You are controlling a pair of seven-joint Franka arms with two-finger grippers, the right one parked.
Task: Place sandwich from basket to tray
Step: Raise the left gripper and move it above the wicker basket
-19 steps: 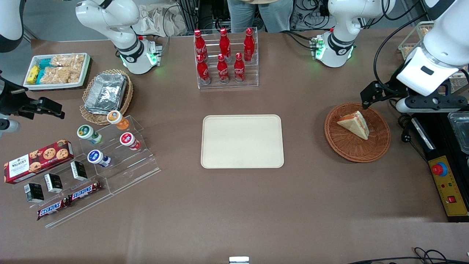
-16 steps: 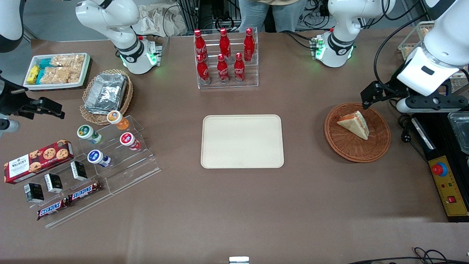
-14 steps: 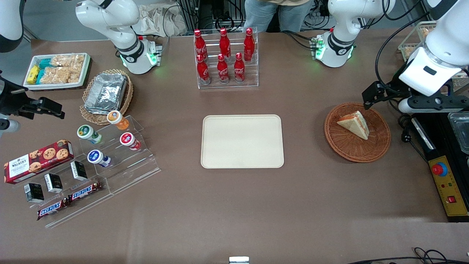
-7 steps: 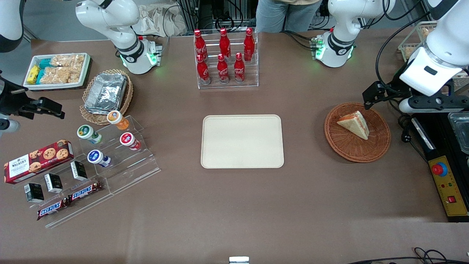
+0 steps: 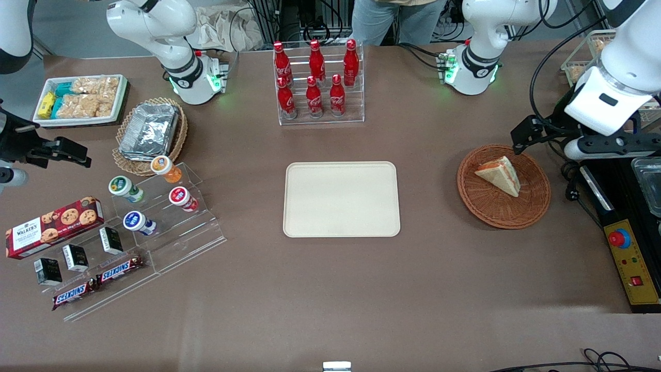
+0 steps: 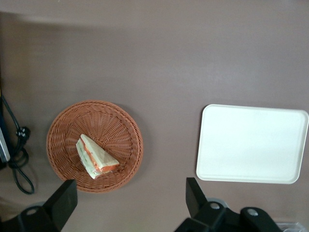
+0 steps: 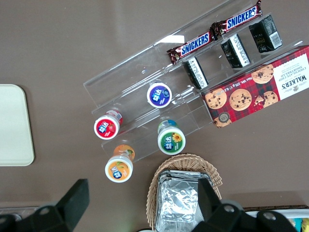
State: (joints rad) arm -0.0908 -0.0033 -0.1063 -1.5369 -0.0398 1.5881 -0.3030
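Observation:
The sandwich (image 5: 500, 174), a pale bread wedge with red-orange filling, lies in the round reddish-brown basket (image 5: 532, 206) toward the working arm's end of the table. It also shows in the left wrist view (image 6: 95, 157), inside the basket (image 6: 120, 126). The cream tray (image 5: 341, 199) lies flat mid-table and holds nothing; it also shows in the left wrist view (image 6: 252, 143). My left gripper (image 5: 601, 148) hovers high beside the basket, slightly farther from the front camera. In the left wrist view the gripper (image 6: 128, 203) is open and empty, its fingers wide apart.
A clear rack of red bottles (image 5: 316, 82) stands farther from the front camera than the tray. A control box with a red button (image 5: 631, 262) lies at the working arm's table edge. A tan basket with foil trays (image 5: 150, 132), yoghurt cups and snack bars lie toward the parked arm's end.
My left gripper has not moved, still high beside the basket. The sandwich, basket and tray have not moved.

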